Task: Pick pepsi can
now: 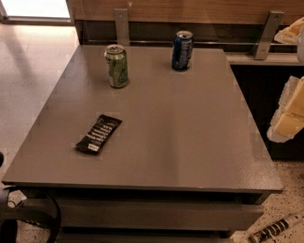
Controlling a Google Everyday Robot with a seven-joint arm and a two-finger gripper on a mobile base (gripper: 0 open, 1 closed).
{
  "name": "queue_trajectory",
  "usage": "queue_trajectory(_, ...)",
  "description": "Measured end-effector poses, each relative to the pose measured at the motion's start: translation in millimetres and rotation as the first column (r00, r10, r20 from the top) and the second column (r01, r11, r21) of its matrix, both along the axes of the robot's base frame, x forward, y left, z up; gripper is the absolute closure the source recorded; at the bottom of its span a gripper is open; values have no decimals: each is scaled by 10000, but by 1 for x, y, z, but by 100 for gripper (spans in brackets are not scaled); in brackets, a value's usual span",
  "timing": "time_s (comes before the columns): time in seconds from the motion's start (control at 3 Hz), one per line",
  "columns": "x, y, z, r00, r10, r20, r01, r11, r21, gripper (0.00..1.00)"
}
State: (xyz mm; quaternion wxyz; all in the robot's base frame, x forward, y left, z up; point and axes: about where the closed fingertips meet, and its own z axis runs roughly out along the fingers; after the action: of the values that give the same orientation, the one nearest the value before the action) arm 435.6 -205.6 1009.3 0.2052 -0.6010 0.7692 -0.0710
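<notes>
The pepsi can (182, 50) is dark blue with a silver top and pale markings. It stands upright near the far edge of the grey table (191, 140), right of centre. My gripper (288, 83) hangs at the right edge of the view, beyond the table's right side and well apart from the can. Its two yellowish fingers (295, 111) stand apart, open and empty.
A green can (117, 66) stands upright to the left of the pepsi can. A black snack bar wrapper (98, 133) lies flat on the table's front left. A wooden wall with metal brackets runs behind the table. A power strip (276, 229) lies on the floor at the lower right.
</notes>
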Motion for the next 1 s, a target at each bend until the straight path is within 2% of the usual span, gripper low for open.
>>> queue_trajectory(0.33, 5, -1, 0, 10000, -35, 63, 34, 10000, 77, 0)
queue_trajectory(0.67, 51, -10, -3, 9974, -535, 487, 486, 9942, 964, 0)
queue_trajectory(1.0, 108, -9, -12, 9837, -1224, 1318, 821, 9576, 2761, 0)
